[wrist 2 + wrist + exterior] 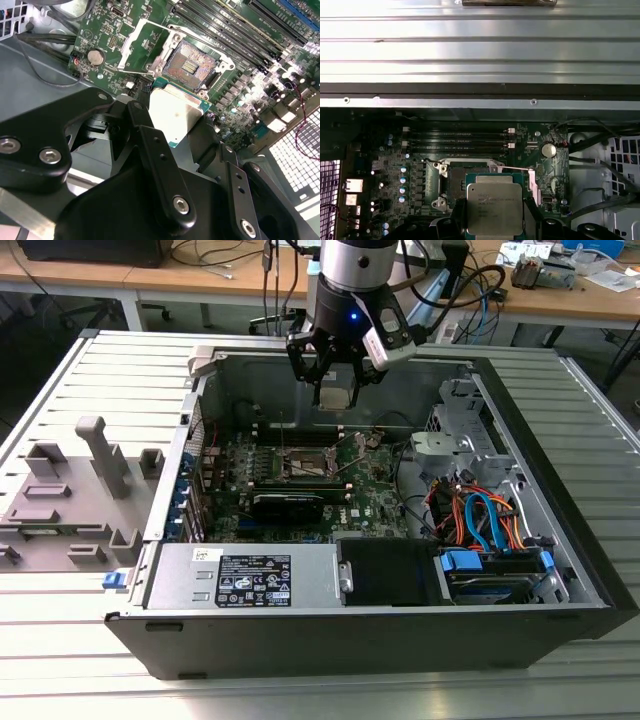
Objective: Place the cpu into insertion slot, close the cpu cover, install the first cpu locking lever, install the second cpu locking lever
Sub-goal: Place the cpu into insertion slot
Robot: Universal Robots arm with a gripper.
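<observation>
Cpu (495, 209) in pincer (337, 385), above socket (192, 62)

We had the gripper (337, 390) clamped on the cpu (338, 393), hanging above the motherboard (375, 490) inside the open case (400, 630), with the grey plastic fixture (70, 495) off on the exterior view's left.

cpu (174, 111): in the second wrist view, the edge nearest the camera is hidden behind the claw (176, 131) links; in the first wrist view, one edge is cut off by the frame.
socket (451, 178): part covered by the cpu in the first wrist view.
arm (352, 270): cut off at the exterior view's top edge.
</observation>
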